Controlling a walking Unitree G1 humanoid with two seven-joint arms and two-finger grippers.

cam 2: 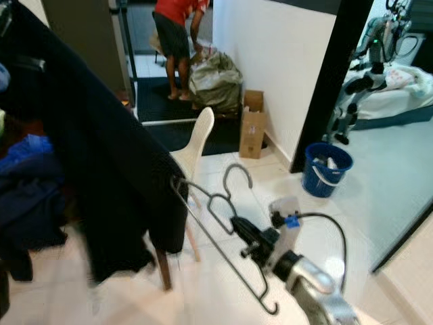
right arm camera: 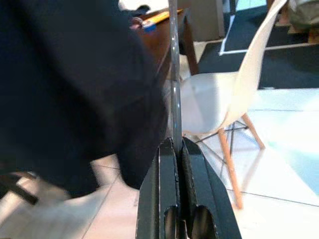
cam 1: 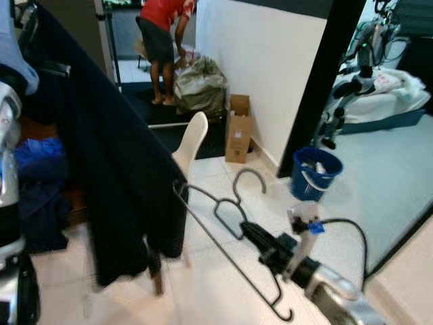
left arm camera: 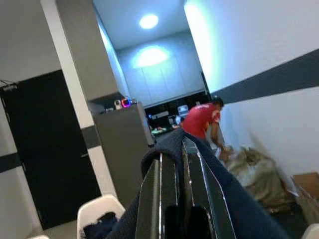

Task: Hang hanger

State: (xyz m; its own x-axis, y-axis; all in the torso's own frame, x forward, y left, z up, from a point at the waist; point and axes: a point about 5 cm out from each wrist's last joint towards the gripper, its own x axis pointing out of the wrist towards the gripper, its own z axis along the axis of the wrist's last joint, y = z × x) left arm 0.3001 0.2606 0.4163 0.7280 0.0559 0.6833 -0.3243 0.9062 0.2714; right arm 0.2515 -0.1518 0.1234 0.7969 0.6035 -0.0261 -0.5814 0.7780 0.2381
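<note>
A grey wire hanger [cam 1: 229, 250] hangs in front of me, its hook [cam 1: 249, 172] pointing up and away. My right gripper [cam 1: 247, 230] is shut on the wire near the neck; the right wrist view shows the wire [right arm camera: 173, 74] pinched between the fingers [right arm camera: 164, 164]. One end of the hanger reaches the edge of a dark navy garment [cam 1: 115, 176] that hangs at my left. My left gripper [left arm camera: 174, 149] is raised and shut on the top of that garment [left arm camera: 239, 209]. The silver left arm [cam 1: 8, 196] stands at the far left.
A white chair [cam 1: 193, 139] stands behind the garment. A blue bucket [cam 1: 316, 172] sits by a black pillar [cam 1: 318, 81], with a cardboard box [cam 1: 239, 128] against the wall. A person in a red shirt [cam 1: 162, 27] bends over a sack [cam 1: 199, 84] in the doorway.
</note>
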